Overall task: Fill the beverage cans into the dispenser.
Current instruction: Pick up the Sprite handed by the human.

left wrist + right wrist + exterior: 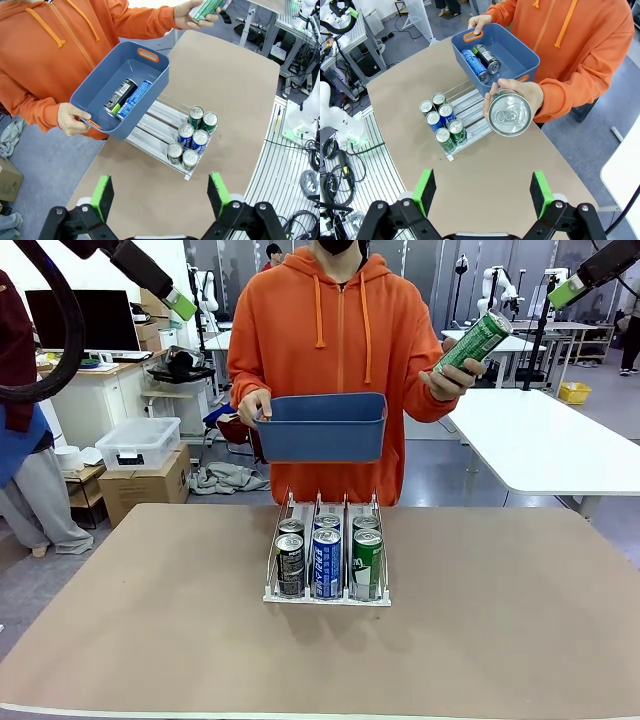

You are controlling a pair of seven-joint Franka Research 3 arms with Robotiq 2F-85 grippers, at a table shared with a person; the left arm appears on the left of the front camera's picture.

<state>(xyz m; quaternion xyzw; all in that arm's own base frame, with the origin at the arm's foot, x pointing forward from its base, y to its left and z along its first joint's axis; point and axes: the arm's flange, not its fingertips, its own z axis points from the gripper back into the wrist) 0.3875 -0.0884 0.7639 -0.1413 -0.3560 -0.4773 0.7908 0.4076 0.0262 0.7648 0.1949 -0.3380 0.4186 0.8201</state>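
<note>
Green can (509,114): slim, tall, silver top w/ pull tab, green wall w/ white print. The person's hand (532,95) holds it up off the bench (485,165), straight ahead of the right fingers (424,190). It lines up w/ the gap between the two pads, top end facing them. Right fingers are spread wide, nothing in them. Left fingers (104,196) are wide too, empty, well back from everything.

Handling, my guess: thin metal, stiff enough if full, but dents under a hard squeeze. Wall is smooth + slick; round, so it rolls if laid down. Weight prob moderate; full or not, can't tell. Best hold is across the body just below the top rim, since the hand wraps the lower part. Keep pads clear of the thumb.

Dispenser (160,127): clear/white rack, wire dividers, 3 lanes, on the bench ahead of the left fingers, approx in line w/ their gap. Six cans (200,141) stand upright at the end nearest those fingers, two per lane: dark, blue, green. The far part of each lane is free.

Blue bin (150,85) is held in the air by the person's other hand (72,119), past the rack's far end. A dark can (120,95) and a blue can (136,99) lie in it.
</note>
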